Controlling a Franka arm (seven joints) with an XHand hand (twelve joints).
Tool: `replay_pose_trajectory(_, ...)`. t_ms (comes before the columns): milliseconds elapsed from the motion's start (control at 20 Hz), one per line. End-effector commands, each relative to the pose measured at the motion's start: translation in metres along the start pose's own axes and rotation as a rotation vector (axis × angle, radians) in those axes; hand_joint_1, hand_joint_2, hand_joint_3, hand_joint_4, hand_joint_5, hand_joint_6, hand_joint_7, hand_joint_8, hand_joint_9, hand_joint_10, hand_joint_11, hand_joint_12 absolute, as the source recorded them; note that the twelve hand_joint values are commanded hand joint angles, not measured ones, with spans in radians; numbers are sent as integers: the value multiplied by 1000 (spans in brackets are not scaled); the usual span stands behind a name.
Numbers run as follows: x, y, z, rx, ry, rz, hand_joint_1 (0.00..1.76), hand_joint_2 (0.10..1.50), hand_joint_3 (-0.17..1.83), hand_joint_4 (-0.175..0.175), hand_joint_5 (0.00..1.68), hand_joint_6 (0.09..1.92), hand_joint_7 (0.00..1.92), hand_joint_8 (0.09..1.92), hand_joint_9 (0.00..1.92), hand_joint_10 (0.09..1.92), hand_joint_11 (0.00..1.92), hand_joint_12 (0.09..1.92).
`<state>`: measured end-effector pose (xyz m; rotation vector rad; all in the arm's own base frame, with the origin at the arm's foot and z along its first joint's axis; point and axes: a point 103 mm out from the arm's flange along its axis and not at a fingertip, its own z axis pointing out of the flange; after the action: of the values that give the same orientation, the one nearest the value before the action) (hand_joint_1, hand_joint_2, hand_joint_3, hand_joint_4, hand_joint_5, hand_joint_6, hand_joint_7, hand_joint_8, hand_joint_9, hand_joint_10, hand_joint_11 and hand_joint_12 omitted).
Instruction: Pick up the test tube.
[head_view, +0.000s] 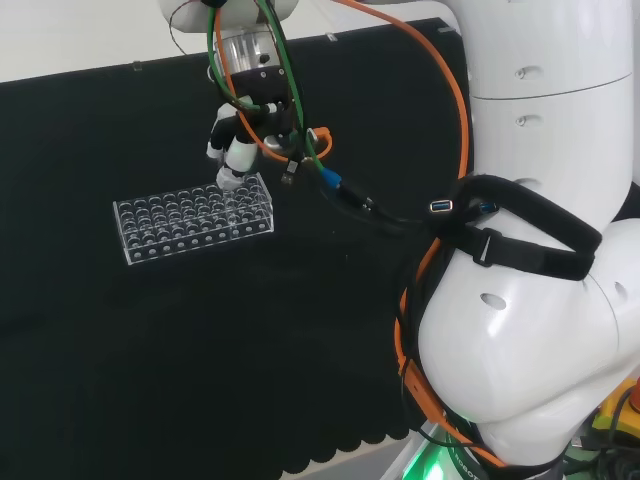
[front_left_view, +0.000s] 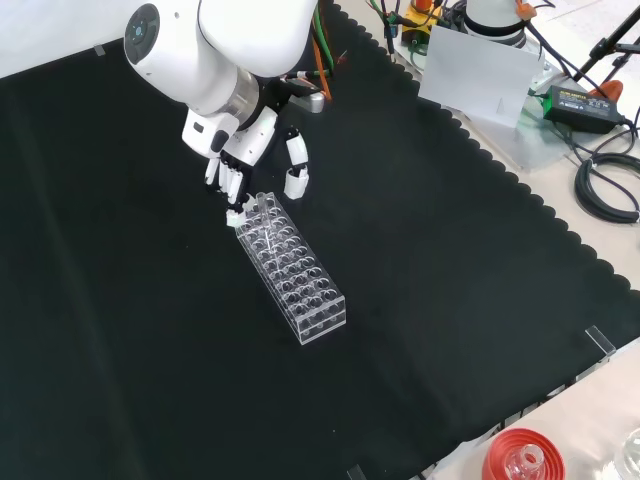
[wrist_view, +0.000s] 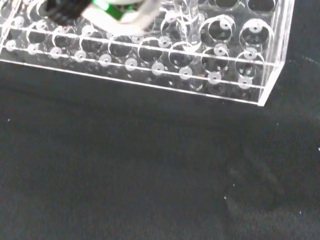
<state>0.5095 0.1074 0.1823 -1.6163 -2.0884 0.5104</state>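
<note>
A clear plastic test tube rack (head_view: 195, 218) with many holes lies on the black cloth. In the front view the rack (front_left_view: 300, 280) runs diagonally, and a thin clear test tube (front_left_view: 263, 240) stands in it near its far end. The wrist view has that tube (wrist_view: 185, 15) upright in a hole close to the rack's (wrist_view: 220, 60) end wall. The hand (front_left_view: 232, 150) hovers over that far end, fingers (front_left_view: 226, 182) pointing down and thumb (front_left_view: 297, 176) spread apart, holding nothing. One fingertip (wrist_view: 116, 11) sits just above the rack's holes. From the head view, the hand (head_view: 237, 150) is over the rack's right end.
A red ribbed stand (front_left_view: 520, 462) with a glass piece sits past the cloth's scalloped edge at the front view's bottom right. A white sheet (front_left_view: 478, 75), a power brick (front_left_view: 577, 100) and cables lie at top right. The arm's white links (head_view: 540, 300) stand at the head view's right.
</note>
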Motion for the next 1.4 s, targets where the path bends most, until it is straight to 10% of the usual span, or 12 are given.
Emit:
replay_pose_trajectory(50, 5, 6, -7, -42, -4, 1, 1010, 651, 563, -132, 501, 617, 796, 766, 689, 780, 362, 1432)
replay_pose_trajectory(850, 16, 14, -9, -61, -16, -18, 1120, 598, 643, -175, 785, 754, 1143, 659, 1008, 643, 663, 1310)
replay_pose_trajectory(1400, 22, 15, -15, -159, -79, 14, 1311, 808, 301, -175, 1352, 363, 1433, 306, 1355, 378, 873, 1185)
